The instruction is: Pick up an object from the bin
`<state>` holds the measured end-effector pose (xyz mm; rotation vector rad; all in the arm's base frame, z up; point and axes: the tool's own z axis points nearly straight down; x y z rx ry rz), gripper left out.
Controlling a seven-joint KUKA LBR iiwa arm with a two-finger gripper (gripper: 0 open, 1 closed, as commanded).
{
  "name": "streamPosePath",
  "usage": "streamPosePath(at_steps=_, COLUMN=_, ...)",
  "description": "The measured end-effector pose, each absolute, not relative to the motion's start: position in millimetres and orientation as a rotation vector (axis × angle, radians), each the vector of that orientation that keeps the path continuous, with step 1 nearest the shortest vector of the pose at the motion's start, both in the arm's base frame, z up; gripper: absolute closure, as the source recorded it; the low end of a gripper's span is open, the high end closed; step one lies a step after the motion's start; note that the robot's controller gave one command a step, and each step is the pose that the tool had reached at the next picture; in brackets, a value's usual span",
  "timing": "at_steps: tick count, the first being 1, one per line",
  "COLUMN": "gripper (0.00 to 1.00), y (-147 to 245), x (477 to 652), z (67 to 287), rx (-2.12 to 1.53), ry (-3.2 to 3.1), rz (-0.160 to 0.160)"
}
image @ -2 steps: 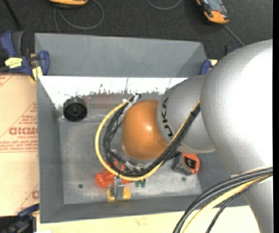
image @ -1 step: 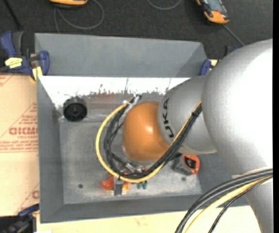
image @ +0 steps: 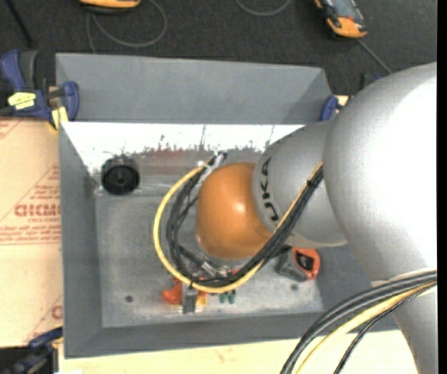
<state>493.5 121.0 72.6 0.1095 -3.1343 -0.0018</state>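
Bin: the grey metal bin (image: 79,240) held a few small things scattered over its floor, with no heap.
Arm: the silver arm (image: 379,178) reached in from the right and leaned down over the middle of the floor, with its rounded orange wrist cover (image: 227,213) and looped yellow and black cables (image: 165,216) above the working end.
Gripper: the gripper (image: 192,294) sat low near the front wall. It was probably set there because the closest small things lay at that spot. Whether it was spread or pressed together could not be told under the cover and cables.
Likely target: a small orange piece (image: 172,293) lay just left of the gripper and a small green piece (image: 225,296) just right of it. Which one it was meant for was unclear, and nothing was seen held.
Other contents: a black round disc (image: 119,178) rested in the far left corner, well apart. An orange-and-black object (image: 301,264) lay on the right, partly under the arm.
Progress: judged early, with no pick made yet.
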Motion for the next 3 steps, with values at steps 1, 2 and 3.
streamPosePath(at_steps=1, gripper=1.0, y=147, x=482.5, z=136, rx=0.158, ry=-3.139, rz=-0.003)
streamPosePath(at_steps=2, gripper=1.0, y=147, x=482.5, z=136, rx=0.157, ry=-3.139, rz=-0.003)
streamPosePath(at_steps=3, gripper=1.0, y=143, x=477.7, z=180, rx=0.165, ry=-3.13, rz=0.002)
